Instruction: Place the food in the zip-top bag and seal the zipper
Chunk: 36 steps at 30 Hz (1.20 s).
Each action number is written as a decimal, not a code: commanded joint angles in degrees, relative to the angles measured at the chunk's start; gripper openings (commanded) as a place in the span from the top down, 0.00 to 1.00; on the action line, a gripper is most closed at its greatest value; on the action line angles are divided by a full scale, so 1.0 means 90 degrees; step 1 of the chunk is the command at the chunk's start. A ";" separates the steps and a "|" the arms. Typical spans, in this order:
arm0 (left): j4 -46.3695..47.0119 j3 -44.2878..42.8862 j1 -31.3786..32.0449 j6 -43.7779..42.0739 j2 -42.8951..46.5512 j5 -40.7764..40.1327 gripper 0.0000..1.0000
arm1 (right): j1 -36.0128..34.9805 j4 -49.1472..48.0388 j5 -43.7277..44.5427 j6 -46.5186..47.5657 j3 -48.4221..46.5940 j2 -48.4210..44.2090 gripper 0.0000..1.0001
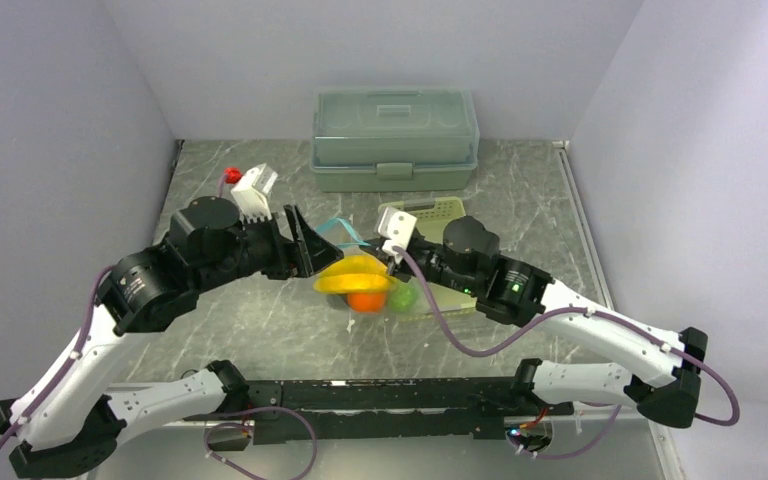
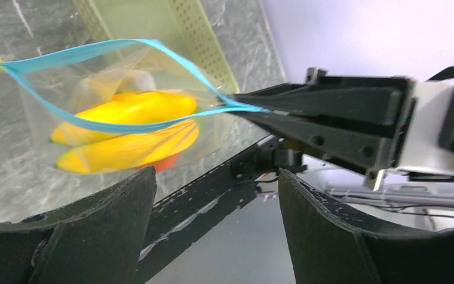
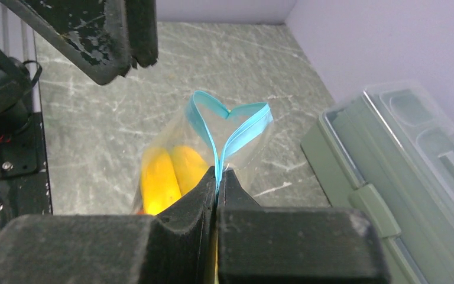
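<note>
You are viewing the zip-top bag (image 2: 47, 112) hanging in mid-bench, between the two arms. The right tool (image 3: 217, 175) is pinching one end of the zipper (image 2: 94, 50), its fingers pressed together on the teal strip so that no gap is showing. The rest of the strip is bowing apart into an open loop, so the mouth is standing unsealed. Inside the bag, the yellow bananas (image 2: 130, 109) are lying side by side, and the orange ball (image 1: 365, 300) is sitting beneath them against the clear plastic. A light green round fruit (image 1: 407, 295) is showing just right of the ball; you cannot tell whether it is resting inside the bag or in the pale green slotted basket (image 1: 445, 210) beside it. The left tool (image 2: 216, 174) is hovering just beside the bag's mouth with its fingers spread wide and gripping nothing; it is not touching the plastic. The basket is lying on the bench (image 1: 260, 320) to the right of the bag, under the right arm. The green lidded box (image 1: 395, 125) is standing shut against the back wall, well apart from the bag, and its contents are not visible.
</note>
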<state>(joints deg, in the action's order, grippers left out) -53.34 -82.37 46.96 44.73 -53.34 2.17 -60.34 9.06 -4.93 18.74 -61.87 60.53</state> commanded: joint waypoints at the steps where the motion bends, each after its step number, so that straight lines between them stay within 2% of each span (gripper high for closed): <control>1: 0.0774 0.0245 -0.0012 0.1191 0.0145 -0.0190 0.19 | -0.0381 -0.1494 0.0694 0.0319 0.0046 0.0184 1.00; 5: 0.0697 0.0363 -0.0014 0.1858 0.0036 -0.0225 0.18 | -0.0595 -0.1983 0.1009 0.0541 0.0087 0.0388 1.00; 11: -0.0009 0.0098 -0.0035 0.2532 -0.0146 -0.0958 0.12 | -0.0740 -0.2572 0.1354 0.0881 0.0159 0.0675 1.00; 19: -0.0232 0.0189 -0.0155 0.2887 -0.0098 -0.1511 0.05 | -0.0852 -0.3374 0.1084 0.1279 0.0756 0.0632 1.00; 24: -0.0113 0.0283 -0.0354 0.2850 -0.0273 -0.1236 0.05 | -0.0943 -0.3831 0.0805 0.1437 0.1212 0.0445 1.00; 30: 0.0109 0.0601 -0.0610 0.2987 -0.0431 -0.0615 0.05 | -0.1086 -0.4034 0.0953 0.1629 0.1355 0.0361 1.00; 36: -0.0269 0.0334 -0.0696 0.3078 -0.0741 -0.0128 0.09 | -0.1164 -0.4098 0.1247 0.1834 0.1394 0.0443 1.00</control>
<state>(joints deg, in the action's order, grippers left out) -54.19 -77.08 41.12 70.94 -58.57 -2.85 -70.19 -20.29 4.38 33.10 -49.06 66.30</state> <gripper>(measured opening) 0.920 0.021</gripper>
